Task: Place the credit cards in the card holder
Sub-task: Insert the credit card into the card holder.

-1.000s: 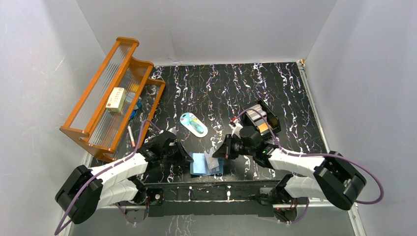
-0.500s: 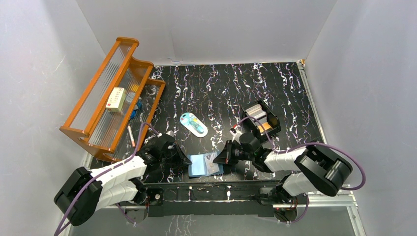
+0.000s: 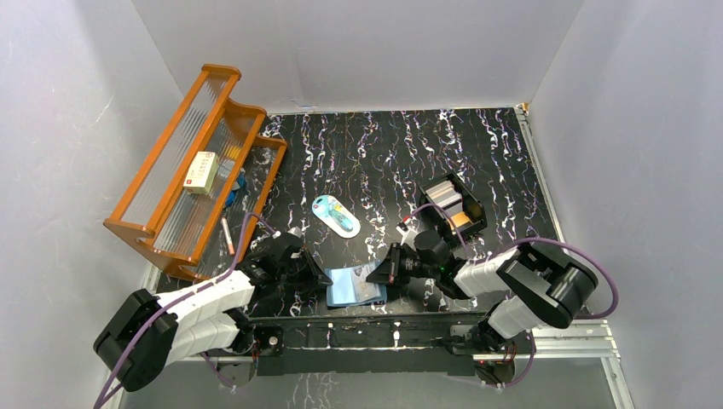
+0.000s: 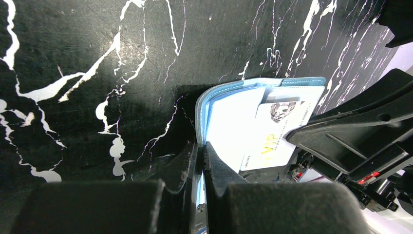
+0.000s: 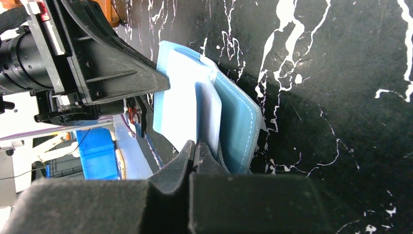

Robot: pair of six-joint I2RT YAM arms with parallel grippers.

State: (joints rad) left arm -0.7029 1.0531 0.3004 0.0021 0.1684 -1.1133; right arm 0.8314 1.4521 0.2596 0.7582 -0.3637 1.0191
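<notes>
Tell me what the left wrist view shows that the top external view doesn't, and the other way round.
Left wrist only: the VIP lettering on the pale plastic card, and the left gripper shut on the edge of the open blue folding wallet. Top external only: the black open-topped box holding more cards, the light-blue oval item and the orange rack. Both: the wallet, and the right gripper at its card.

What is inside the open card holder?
One pale printed card lies inside the card holder, pinched by the right gripper. That gripper hides the card's end; any cards beneath it cannot be seen.
</notes>
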